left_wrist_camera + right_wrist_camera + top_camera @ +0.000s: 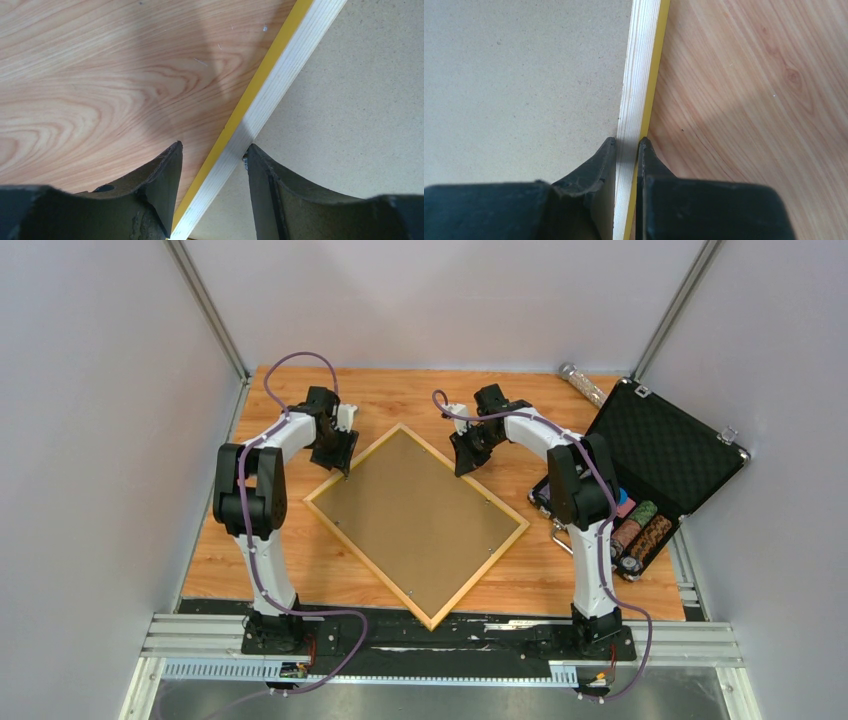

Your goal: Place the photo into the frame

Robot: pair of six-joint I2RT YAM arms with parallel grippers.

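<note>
At the bottom centre of the top view, closest to my bases, one corner of the frame (368, 565) points toward me. It lies flat on the table (250, 560), turned like a diamond, back side up, so only the brown backing board (415, 520) shows inside the yellow rails. Photo: not visible in any view; whether it sits beneath the board I cannot tell. Further up, my left gripper (214, 147) straddles the upper-left rail with jaws apart. The board-side finger looks to be right at the rail's inner edge, while a sliver of table shows between the other finger and the yellow face, so nothing is gripped there yet. My right gripper (627, 141) is pinched tight on the upper-right rail, one finger on the board side and one on the table side. Judgement: taking both far rails gives a balanced two-handed hold, probably for lifting or turning the frame. A pull from the right side alone would likely pivot it. Farthest, at the right of the top view, an open black case (665, 455) sits beside my right arm, apart from the frame.
</note>
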